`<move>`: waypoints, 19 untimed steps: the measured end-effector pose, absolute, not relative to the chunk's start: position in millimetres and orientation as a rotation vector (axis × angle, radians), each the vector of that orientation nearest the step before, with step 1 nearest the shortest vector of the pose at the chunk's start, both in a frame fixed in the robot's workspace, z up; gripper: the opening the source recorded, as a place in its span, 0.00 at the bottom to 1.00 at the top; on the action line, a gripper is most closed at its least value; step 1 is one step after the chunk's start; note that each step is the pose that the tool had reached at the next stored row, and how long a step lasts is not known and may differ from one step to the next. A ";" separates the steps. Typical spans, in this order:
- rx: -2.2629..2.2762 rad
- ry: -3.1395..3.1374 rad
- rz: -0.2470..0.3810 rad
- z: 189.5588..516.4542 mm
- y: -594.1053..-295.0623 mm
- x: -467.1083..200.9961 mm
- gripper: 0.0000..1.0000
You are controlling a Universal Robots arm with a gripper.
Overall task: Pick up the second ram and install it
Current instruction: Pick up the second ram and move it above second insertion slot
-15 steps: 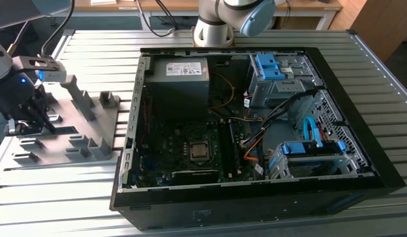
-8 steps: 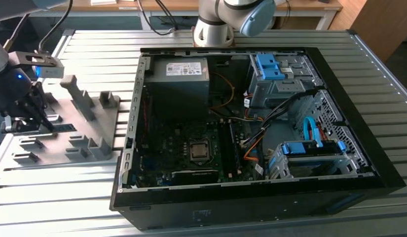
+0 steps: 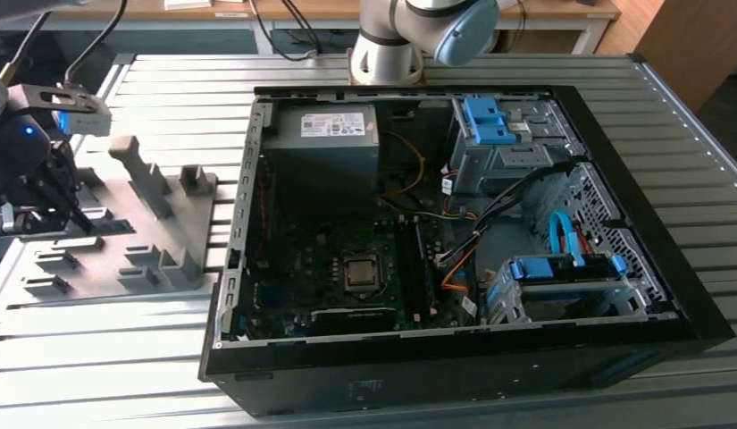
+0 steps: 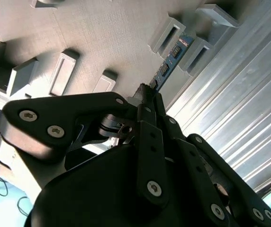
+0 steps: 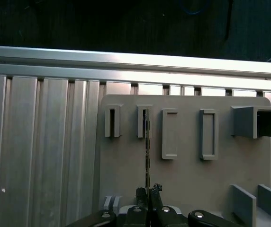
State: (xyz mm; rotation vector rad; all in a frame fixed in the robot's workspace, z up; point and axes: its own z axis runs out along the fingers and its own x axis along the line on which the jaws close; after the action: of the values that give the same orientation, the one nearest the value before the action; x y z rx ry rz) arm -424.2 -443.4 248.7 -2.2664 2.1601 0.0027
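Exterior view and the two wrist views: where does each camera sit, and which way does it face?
Exterior view: high off the arm, looking down on the table, open computer case and grey holder; the arm's base and gripper show.
Second wrist view: behind the gripper, looking along it at the blue RAM stick above the holder.
First wrist view: behind the gripper too, RAM stick edge-on, facing holder and table.
Shared: both wrist views show the gripper shut on the RAM stick.
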 end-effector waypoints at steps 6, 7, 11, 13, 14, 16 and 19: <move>-2.266 2.160 0.003 256.9 -443.4 -424.2 0.14; -2.266 2.160 0.003 258.6 -443.4 -424.2 0.14; -2.266 2.160 0.003 267.7 -443.4 -424.2 0.14; -2.266 2.160 0.003 279.1 -443.4 -424.2 0.14; -2.266 2.160 0.003 293.7 -443.4 -424.2 0.14; -2.266 2.160 0.003 300.6 -443.4 -424.2 0.14; -2.266 2.160 0.003 310.1 -443.4 -424.2 0.14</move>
State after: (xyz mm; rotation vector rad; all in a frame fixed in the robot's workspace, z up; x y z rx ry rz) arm -424.2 -443.4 310.1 -2.2663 2.1601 0.0026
